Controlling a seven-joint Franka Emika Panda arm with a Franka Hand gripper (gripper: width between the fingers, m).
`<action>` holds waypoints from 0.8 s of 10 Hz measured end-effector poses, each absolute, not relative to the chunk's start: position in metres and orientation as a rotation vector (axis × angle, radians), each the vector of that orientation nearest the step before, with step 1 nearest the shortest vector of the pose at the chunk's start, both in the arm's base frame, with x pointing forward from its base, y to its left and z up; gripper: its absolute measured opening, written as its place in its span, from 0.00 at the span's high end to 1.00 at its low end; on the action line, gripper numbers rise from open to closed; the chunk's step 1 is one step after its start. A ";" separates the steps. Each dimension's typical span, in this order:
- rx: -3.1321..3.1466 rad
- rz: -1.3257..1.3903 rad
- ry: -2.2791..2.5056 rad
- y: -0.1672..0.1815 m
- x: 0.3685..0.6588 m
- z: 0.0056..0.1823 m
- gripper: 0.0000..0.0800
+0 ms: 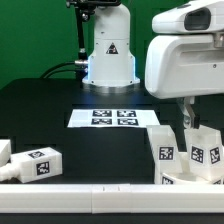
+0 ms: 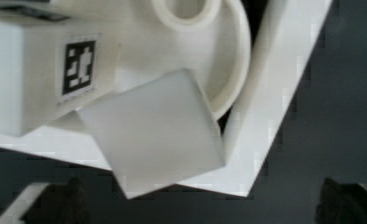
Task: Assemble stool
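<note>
Exterior view only: the robot base, the marker board flat on the black worktop, and four stool legs spread in two groups.
Both views: the round seat disc; in the exterior view it shows partly, low among the standing legs.
Gripper: open, nothing between the jaws. In the exterior view the gripper hangs over the group at the exterior view's right. In the wrist view the gripper shows only two dark fingertips with free space between them.
Lying leg: at the exterior view's left, on its side, long axis running left to right in that view, one tag facing the camera.
Edge leg: just beside the lying leg, cut by the picture's edge.
First upright leg: standing, long axis vertical, tag to the camera.
Second upright leg: standing beside the first, just under the gripper.
Tagged block: a leg seen close, tag on one face, beside the seat disc.
Plain block: tilted white face that overlaps the disc's rim; whether it touches, I cannot tell.
Seat disc as container: shallow and rimmed; its hollow is mostly out of frame.
Border strip: white bar along the worktop's front edge; in the wrist view the strip runs diagonally past the disc.
</note>
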State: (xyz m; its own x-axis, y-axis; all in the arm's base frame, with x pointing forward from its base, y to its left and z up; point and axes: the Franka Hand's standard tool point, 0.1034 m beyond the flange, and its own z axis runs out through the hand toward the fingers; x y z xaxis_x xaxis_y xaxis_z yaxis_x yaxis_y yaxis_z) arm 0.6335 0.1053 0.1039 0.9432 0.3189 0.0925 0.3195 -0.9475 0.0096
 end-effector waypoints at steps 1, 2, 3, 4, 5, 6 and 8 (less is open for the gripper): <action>-3.084 -0.142 -0.621 0.102 0.634 0.103 0.19; -3.074 -0.141 -0.752 0.097 0.635 0.097 0.19; -3.062 -0.160 -0.880 0.094 0.639 0.095 0.19; -3.043 -0.154 -0.989 0.091 0.639 0.094 0.19; -3.045 -0.145 -0.992 0.088 0.639 0.090 0.19; -3.070 -0.124 -0.907 0.087 0.636 0.081 0.19; -3.098 -0.095 -0.800 0.084 0.637 0.076 0.19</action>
State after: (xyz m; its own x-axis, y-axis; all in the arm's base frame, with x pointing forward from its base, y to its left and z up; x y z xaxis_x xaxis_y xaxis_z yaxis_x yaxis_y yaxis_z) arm 0.6367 0.0841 0.0761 0.8733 0.4853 0.0423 0.4817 -0.8733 0.0724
